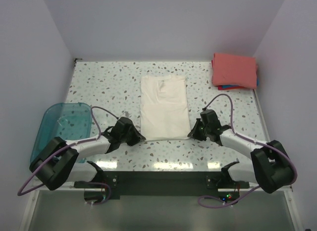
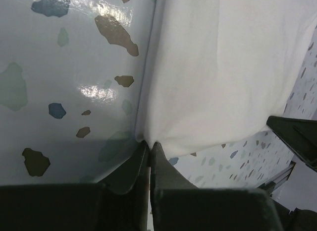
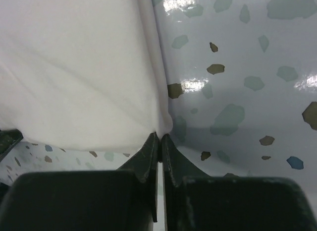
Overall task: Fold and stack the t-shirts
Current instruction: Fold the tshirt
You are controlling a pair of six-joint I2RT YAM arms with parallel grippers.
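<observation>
With jaws clamped on the near corners of the cream shirt (image 1: 163,104), the left gripper (image 2: 149,145) and right gripper (image 3: 161,138) should lift together, holding the hem taut and level.

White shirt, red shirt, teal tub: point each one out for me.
white shirt (image 1: 164,109): top view, middle of the cloth.
red shirt (image 1: 234,70): top view, its top face.
teal tub (image 1: 47,129): top view, left wall.

You look into robot lab test cell: plain white walls (image 1: 163,28) box in speckled surface (image 1: 99,87); left arm (image 1: 89,144) and right arm (image 1: 237,142) bolted to black rail (image 1: 163,179) at near edge; purple cables (image 1: 222,95) loop loose.
</observation>
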